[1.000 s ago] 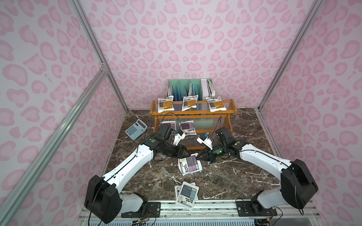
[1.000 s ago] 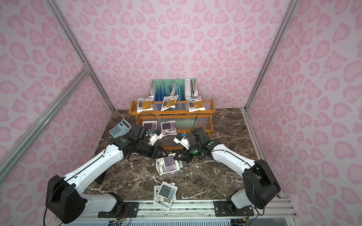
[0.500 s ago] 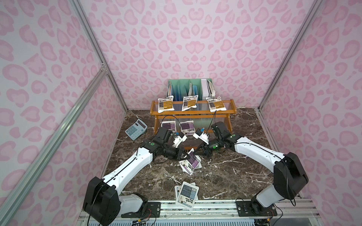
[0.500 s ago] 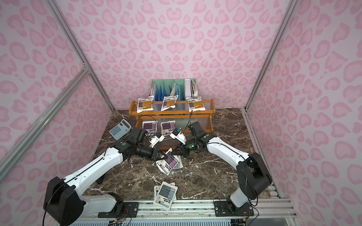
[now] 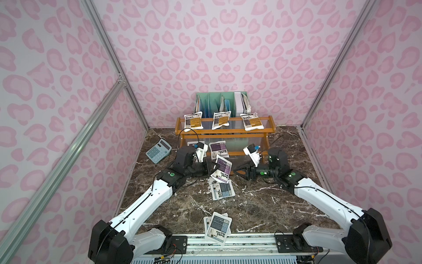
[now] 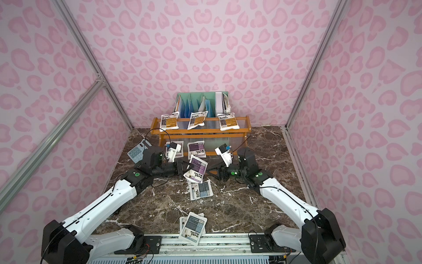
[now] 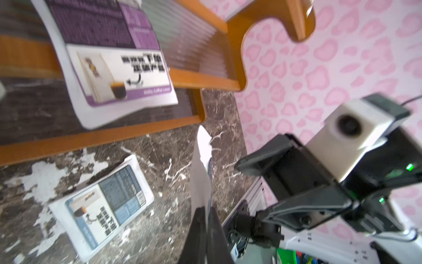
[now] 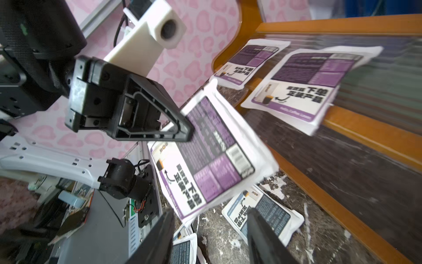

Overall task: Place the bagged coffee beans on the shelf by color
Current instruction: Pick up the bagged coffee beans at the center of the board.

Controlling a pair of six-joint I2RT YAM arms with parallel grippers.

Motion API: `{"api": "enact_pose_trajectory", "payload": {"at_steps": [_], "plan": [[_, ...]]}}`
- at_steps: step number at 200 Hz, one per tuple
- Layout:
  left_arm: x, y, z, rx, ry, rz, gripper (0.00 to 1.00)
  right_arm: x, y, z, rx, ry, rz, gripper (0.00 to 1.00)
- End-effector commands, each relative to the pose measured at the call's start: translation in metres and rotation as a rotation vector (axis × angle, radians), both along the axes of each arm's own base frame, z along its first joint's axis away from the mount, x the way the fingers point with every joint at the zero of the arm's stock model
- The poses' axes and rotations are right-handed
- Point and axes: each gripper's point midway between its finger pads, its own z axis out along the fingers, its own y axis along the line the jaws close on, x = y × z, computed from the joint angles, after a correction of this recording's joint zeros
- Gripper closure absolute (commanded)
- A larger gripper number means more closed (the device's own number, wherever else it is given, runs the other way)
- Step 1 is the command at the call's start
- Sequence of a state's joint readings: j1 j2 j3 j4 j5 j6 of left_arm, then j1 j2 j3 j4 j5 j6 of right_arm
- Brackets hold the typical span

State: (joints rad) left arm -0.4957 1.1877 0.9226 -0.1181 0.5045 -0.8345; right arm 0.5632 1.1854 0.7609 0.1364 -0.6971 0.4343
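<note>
Left gripper (image 5: 211,169) was clamped on the side edge of the purple pouch (image 5: 222,170), holding it in the air in front of the shelf (image 5: 228,136), above a grey-blue pouch (image 5: 222,190) on the table (image 5: 262,205). Right gripper (image 5: 241,171) stood spread just beside it, gripping nothing. The pouch looked light, soft and slick. It would likely sag, so best pinched by the flat sealed rim.

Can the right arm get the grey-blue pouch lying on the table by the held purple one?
Probably yes. The right tool is open and empty, well above and to the right of the grey-blue pouch, which lies flat, label up, on the marble. Only the purple pouch in the left tool hangs near its far edge.
</note>
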Motion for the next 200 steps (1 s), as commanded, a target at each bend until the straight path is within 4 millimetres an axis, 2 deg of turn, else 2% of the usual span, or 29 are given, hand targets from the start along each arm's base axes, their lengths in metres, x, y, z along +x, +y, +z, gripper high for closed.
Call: {"api": "enact_pose_trajectory", "payload": {"at_steps": [1,16,33,67,91,145,200], "plan": [[0.034,-0.005,0.039,-0.165,-0.072,0.126,1.00,0.018,-0.010,0.046,0.228,-0.021,-0.140,0.46],[0.047,-0.015,0.048,-0.248,-0.073,0.126,1.00,0.017,-0.012,0.057,0.287,-0.031,-0.143,0.46],[0.061,-0.026,0.054,-0.353,-0.052,0.123,1.00,0.016,-0.010,0.059,0.319,-0.015,-0.135,0.46],[0.084,-0.046,0.064,-0.531,-0.034,0.093,1.00,0.018,-0.008,0.054,0.328,0.000,-0.131,0.46],[0.093,-0.049,0.063,-0.586,-0.047,0.105,1.00,0.020,-0.006,0.050,0.320,0.008,-0.125,0.47],[0.094,-0.051,0.061,-0.559,-0.060,0.113,1.00,0.022,-0.003,0.040,0.312,0.024,-0.114,0.48],[0.085,-0.057,0.051,-0.536,-0.037,0.105,1.00,0.043,-0.002,0.048,0.355,0.001,-0.143,0.50]]}}
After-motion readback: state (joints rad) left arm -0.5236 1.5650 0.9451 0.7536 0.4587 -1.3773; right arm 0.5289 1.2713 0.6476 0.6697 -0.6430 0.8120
